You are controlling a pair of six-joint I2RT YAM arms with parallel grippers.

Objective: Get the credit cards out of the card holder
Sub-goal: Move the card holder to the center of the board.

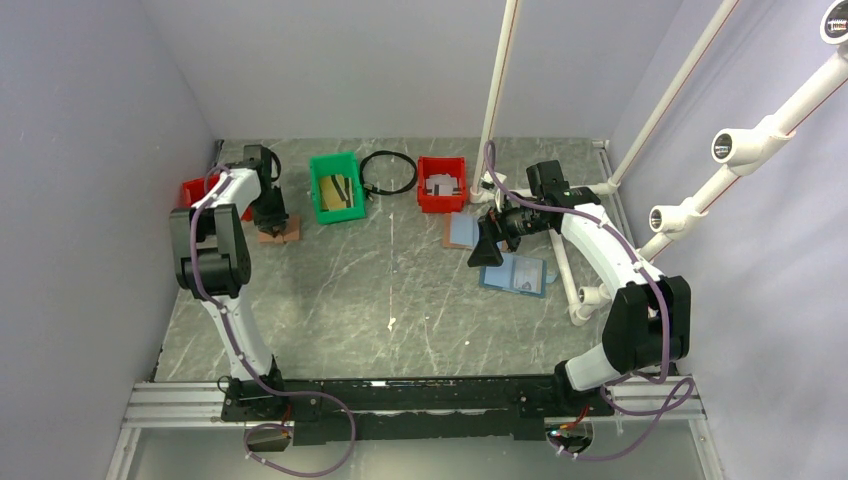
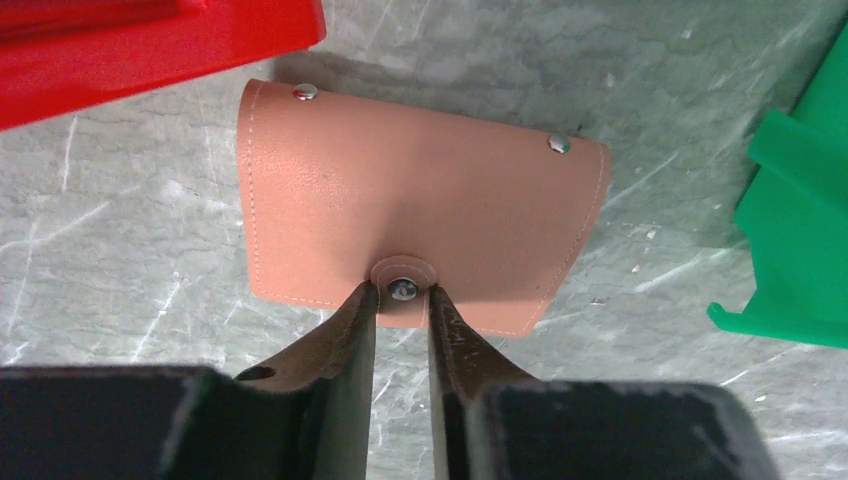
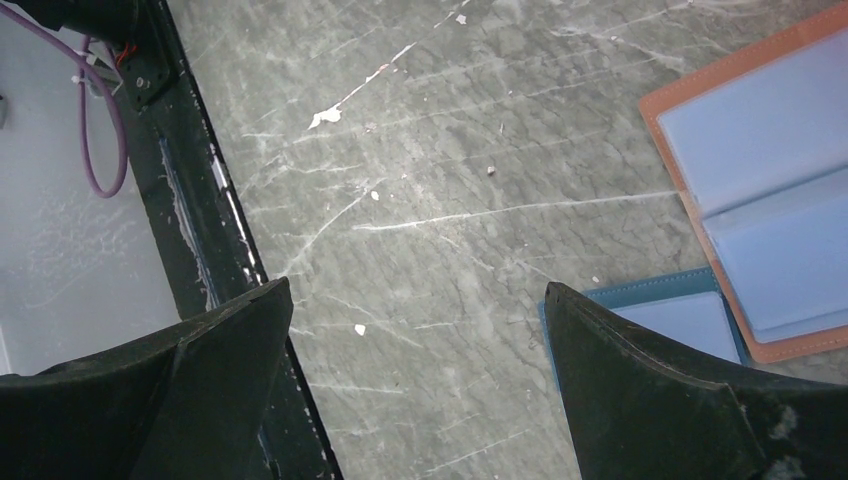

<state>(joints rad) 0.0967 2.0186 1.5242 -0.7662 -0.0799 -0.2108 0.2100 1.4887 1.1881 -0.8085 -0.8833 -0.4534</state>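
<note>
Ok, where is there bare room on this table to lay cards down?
The free patch is the middle of the table, between the left arm and right arm, from the green bin to the black rail. Crowded: the back row, with cable loop and red bin, and the right side, where the card holder and blue holder lie by the right gripper.

We see a grey marbled surface (image 1: 400,310) streaked with pale scratches. Along its far side stand a red bin (image 2: 150,50) (partly behind an arm), a green bin (image 1: 340,215), a black cable loop (image 1: 362,172) and a second red bin (image 1: 441,204). Nearer lie a closed brown wallet (image 2: 400,200), the open card holder (image 3: 760,190) — pale blue pages up — and, just beside it, a blue-covered holder (image 3: 675,315).
</note>
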